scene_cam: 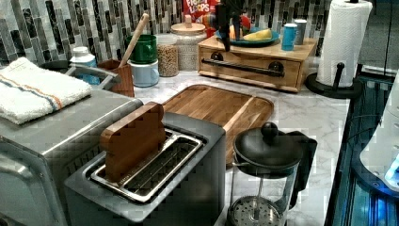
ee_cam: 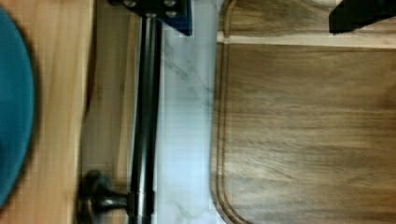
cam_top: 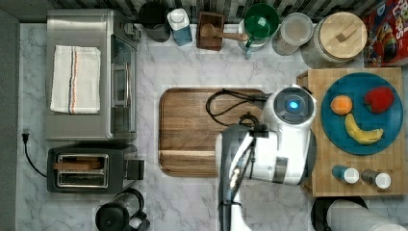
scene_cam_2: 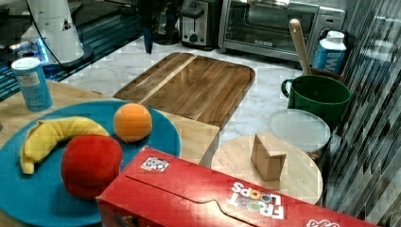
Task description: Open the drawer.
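Overhead, gripper (ee_cam: 261,14) hangs above the black bar handle (ee_cam: 145,116) of the drawer (scene_cam: 249,63), fingers spread wide, one over the bar, the other over the wooden tray (ee_cam: 308,130). Drawer sits shut beneath the blue plate (scene_cam: 249,40), far end of the left view's counter.

Even overhead light in top view; marble counter (cam_top: 192,202) reads bright. Glare streaks on black bar handle (ee_cam: 145,116) in wrist view, w/ motion blur there. Blocky compression artefacts throughout; right view dimmer at back.
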You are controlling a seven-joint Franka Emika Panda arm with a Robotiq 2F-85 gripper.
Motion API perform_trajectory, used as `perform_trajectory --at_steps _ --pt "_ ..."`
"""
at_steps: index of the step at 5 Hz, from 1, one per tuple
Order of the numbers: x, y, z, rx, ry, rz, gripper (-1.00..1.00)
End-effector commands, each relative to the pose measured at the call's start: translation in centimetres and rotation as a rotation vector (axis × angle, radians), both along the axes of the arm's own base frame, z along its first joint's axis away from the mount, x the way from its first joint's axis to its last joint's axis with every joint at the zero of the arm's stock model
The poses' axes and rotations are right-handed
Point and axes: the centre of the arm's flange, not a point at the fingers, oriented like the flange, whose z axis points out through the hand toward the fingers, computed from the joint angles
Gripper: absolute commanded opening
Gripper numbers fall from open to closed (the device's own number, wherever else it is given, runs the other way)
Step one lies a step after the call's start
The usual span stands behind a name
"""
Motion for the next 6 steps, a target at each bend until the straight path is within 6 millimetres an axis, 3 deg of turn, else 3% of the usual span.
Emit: perform_trajectory --at_steps 1,6 --pt "0.7 -3.1 1.6 -0.055 -0.164 0.057 1.00" --pt "0.7 -5.4 -7.2 -0.090 -0.248 0.030 1.00"
